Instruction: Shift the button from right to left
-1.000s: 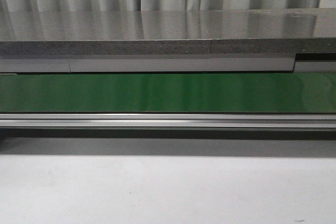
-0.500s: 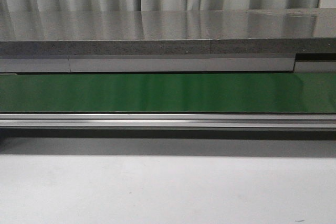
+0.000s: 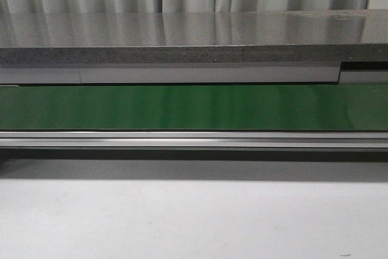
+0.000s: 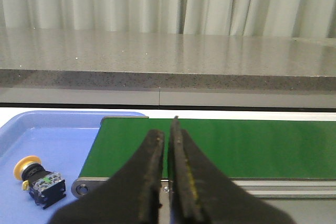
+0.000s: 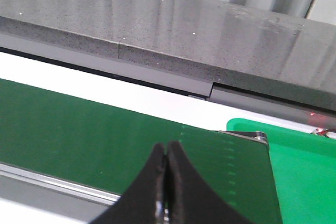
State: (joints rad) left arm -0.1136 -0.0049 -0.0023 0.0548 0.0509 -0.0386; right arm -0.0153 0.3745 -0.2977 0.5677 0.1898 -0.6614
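**Nothing moved on the belt; button sits in the blue tray**

The front view reads the same as a second ago: the green conveyor belt runs bare across the frame under the grey stone ledge, and neither of my arms shows there.

My left gripper hangs level, facing the belt's end, its fingers nearly together with a thin slit between them and nothing held. The button lies tipped on its side in the blue tray, beside the belt's roller end. My right gripper is pressed closed and empty above the belt, near the green tray.
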